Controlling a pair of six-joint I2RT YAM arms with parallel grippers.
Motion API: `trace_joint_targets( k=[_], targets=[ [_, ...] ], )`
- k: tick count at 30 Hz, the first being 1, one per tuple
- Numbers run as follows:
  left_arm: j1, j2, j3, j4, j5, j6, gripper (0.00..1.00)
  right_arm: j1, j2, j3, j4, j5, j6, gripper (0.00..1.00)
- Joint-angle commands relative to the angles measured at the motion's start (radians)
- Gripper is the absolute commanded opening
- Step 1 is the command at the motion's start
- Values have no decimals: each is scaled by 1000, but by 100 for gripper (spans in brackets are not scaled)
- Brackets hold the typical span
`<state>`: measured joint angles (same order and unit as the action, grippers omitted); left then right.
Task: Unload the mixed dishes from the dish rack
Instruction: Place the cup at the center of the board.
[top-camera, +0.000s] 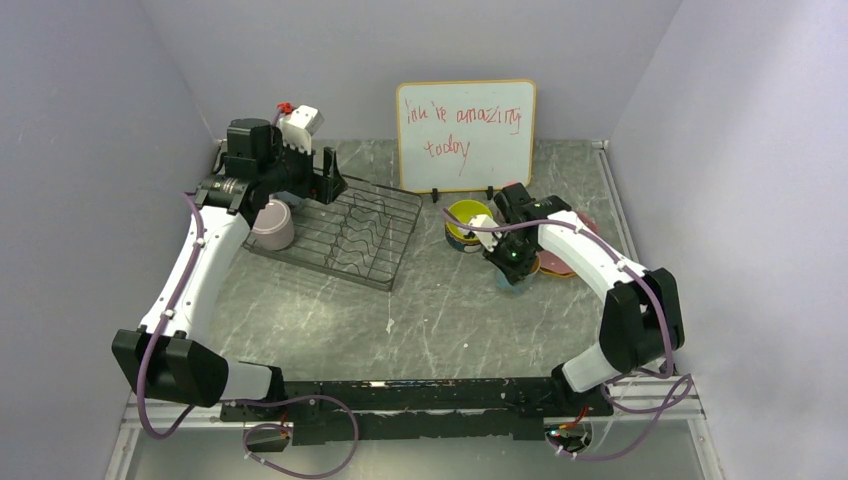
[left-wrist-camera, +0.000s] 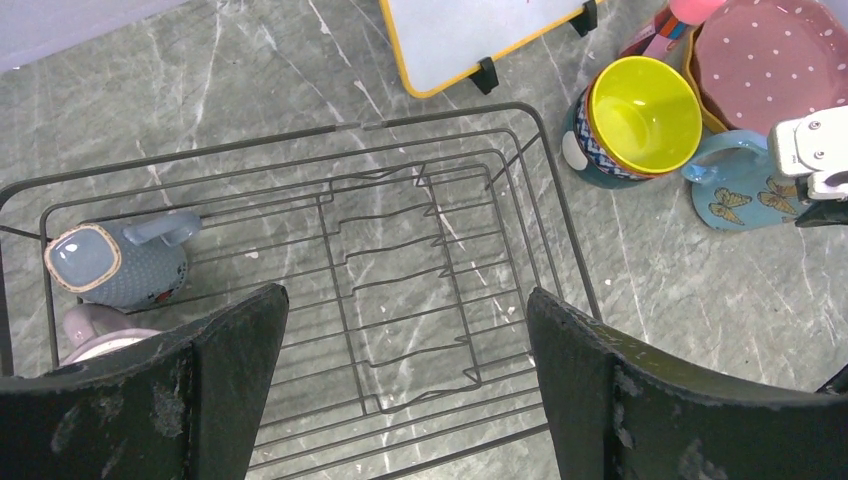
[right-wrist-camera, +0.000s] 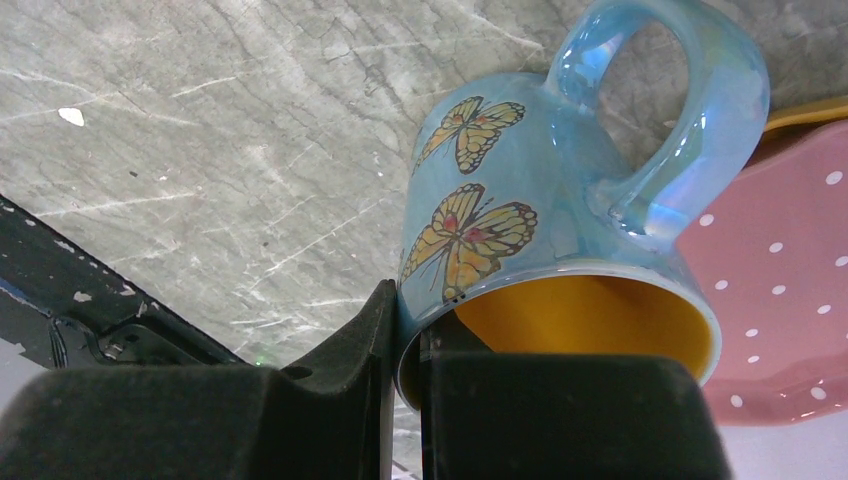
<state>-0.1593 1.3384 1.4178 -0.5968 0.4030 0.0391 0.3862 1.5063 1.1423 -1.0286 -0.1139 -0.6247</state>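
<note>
My right end effector (right-wrist-camera: 405, 400) grips the blue mug (right-wrist-camera: 500, 220) by its rim beside the pink plate (right-wrist-camera: 790, 290), right of the dish rack (top-camera: 370, 240). My left end effector (left-wrist-camera: 405, 390) hangs released over it. The far board (top-camera: 466, 135) reads "you're amazing today".

- Top camera: high behind both arm bases, facing forward and down, distant, taking in the whole table (top-camera: 440, 325).
- Left wrist camera: looks down between the left fingers (left-wrist-camera: 225, 395) onto the dish rack (left-wrist-camera: 385, 300), mid-range.
- Right wrist camera: pressed close, looking past the right fingers (right-wrist-camera: 560, 415) at the blue mug (right-wrist-camera: 500, 200).
- All three views share that mug.
</note>
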Motion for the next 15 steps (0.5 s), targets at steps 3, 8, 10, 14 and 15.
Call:
trace_joint_targets(
  k=[3, 8, 10, 14, 15],
  targets=[
    [2, -40, -2, 5, -32, 38, 94, 12, -3, 1, 49, 6, -10, 4],
    [1, -45, -8, -1, -71, 67, 94, 16, -3, 2, 49, 8, -9, 10],
    [1, -44, -12, -3, -95, 76, 94, 18, -4, 4, 48, 11, -6, 15],
    [1, -41, -30, -1, -171, 93, 94, 19, -21, 10, 60, 16, -1, 32],
    [1, -42, -36, -1, -191, 101, 94, 19, -26, 10, 63, 14, 1, 39]
  ],
)
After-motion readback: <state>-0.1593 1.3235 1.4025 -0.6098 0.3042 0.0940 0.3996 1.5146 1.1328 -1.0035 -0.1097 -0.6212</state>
